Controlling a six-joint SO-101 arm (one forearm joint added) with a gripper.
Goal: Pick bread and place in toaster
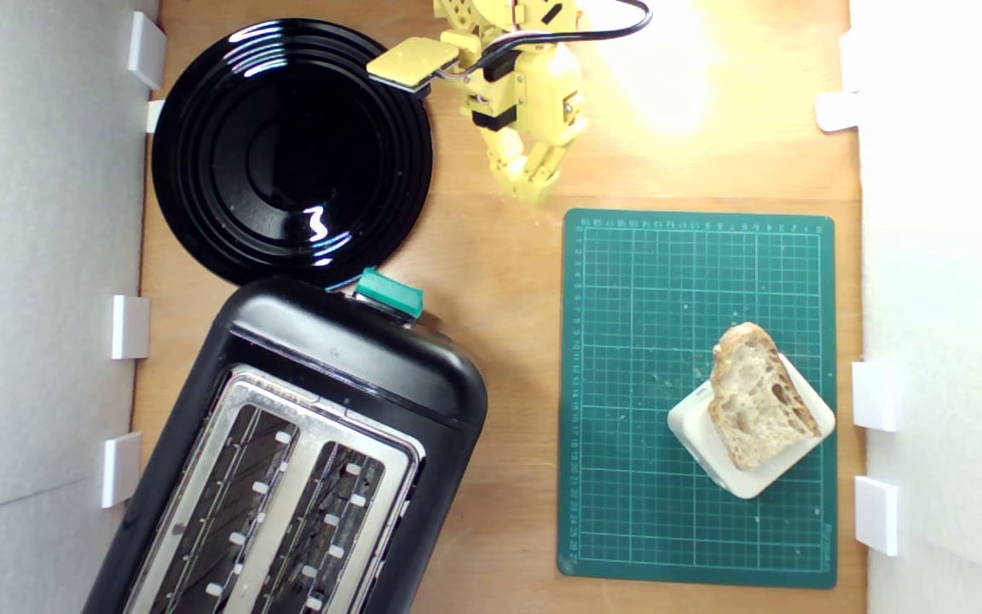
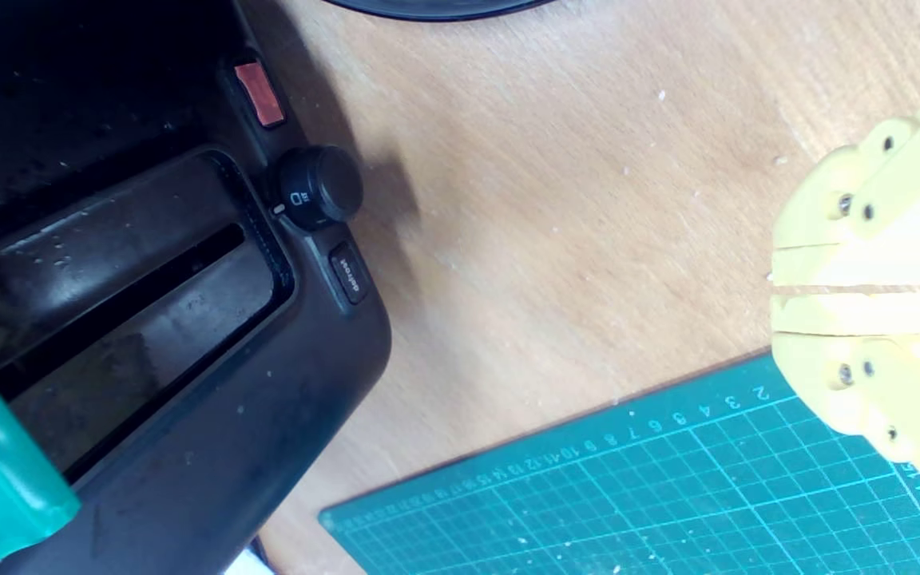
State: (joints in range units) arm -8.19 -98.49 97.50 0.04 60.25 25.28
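Lower left of exterior view: toaster (image 1: 286, 452), black, both slots empty, teal lever (image 1: 389, 292) up. Right half: green cutting mat (image 1: 627, 384) on desk (image 1: 499, 281). Lower right of mat: bread (image 1: 759, 409) lying on cream block (image 1: 713, 456), untouched. Nothing done yet; reach, grasp, carry, insertion all remain. Top centre: yellow hand (image 1: 534, 189), fingers pressed together, thin slit between, holding nothing, well apart from bread.

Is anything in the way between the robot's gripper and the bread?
Nothing visible is. The gripper hangs over bare wood, empty, above the green mat. The bread lies on a cream block at the mat's far end; only open mat lies between them.
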